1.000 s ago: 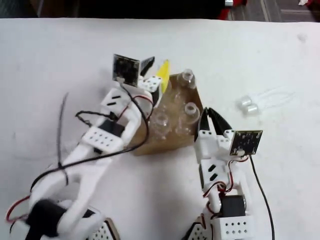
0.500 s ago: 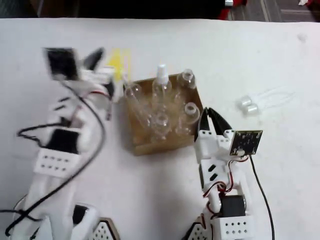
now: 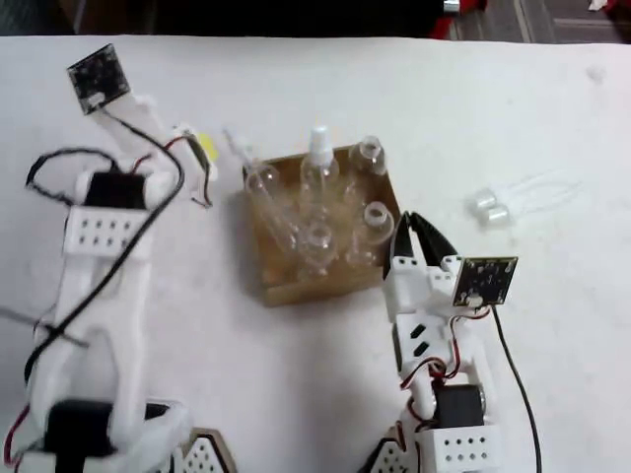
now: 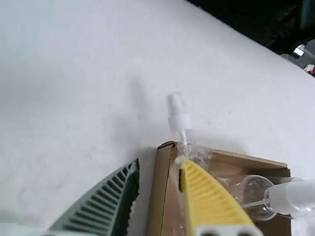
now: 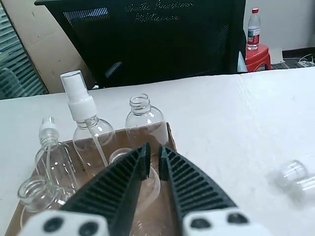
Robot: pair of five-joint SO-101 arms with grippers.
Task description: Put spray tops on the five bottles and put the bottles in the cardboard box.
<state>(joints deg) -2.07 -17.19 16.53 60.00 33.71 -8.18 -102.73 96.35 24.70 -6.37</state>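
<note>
Your arms are white printed shells with black servo blocks and grids of small holes. The left tool [image 4: 158,167] pairs a ribbed grey finger with a yellow one. The right tool [image 5: 153,150] has two ribbed black fingers. Black cables hang off the left arm [image 3: 99,296], and what look like red and black wires run along the right arm [image 3: 434,340]. Each wrist carries a dark camera board [image 3: 99,77].

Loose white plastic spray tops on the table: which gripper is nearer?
Right. The right gripper is by the brown cardboard box's edge facing the spray tops; the left gripper is beyond the opposite edge.
</note>
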